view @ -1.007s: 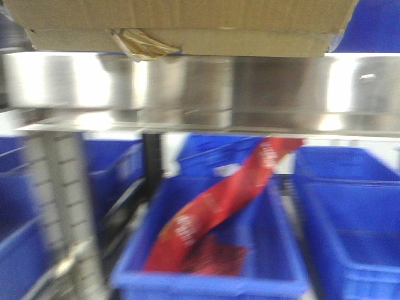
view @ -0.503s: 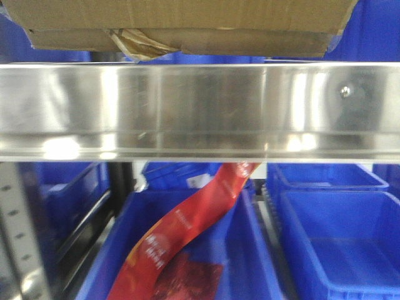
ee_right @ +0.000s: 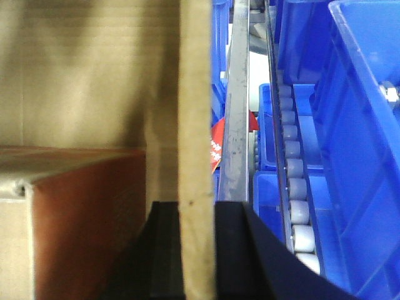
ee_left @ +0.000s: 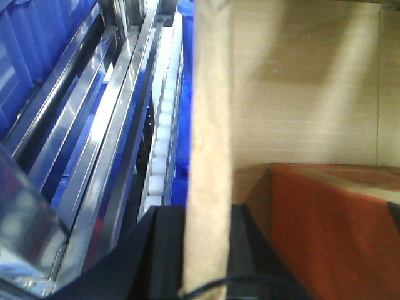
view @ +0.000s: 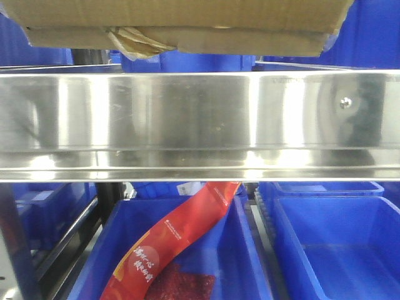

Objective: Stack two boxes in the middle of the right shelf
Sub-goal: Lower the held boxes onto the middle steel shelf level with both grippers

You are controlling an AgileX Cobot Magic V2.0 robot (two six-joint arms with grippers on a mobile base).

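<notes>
Pinching opposite walls of the box (view: 181, 28), your left gripper (ee_left: 206, 231) and right gripper (ee_right: 197, 225) carry it above the shelf (view: 187, 119), whose lip has dropped clear beneath it since a second ago, so you can probably push it in

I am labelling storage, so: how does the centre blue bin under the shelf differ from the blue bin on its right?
The centre bin holds a long red packet with white writing, leaning upward; the right bin shows only bare blue inside, as far as visible. The centre bin shows both side walls; the right bin is cut by the picture edge. Both are blue, open-topped, below the steel shelf.
</notes>
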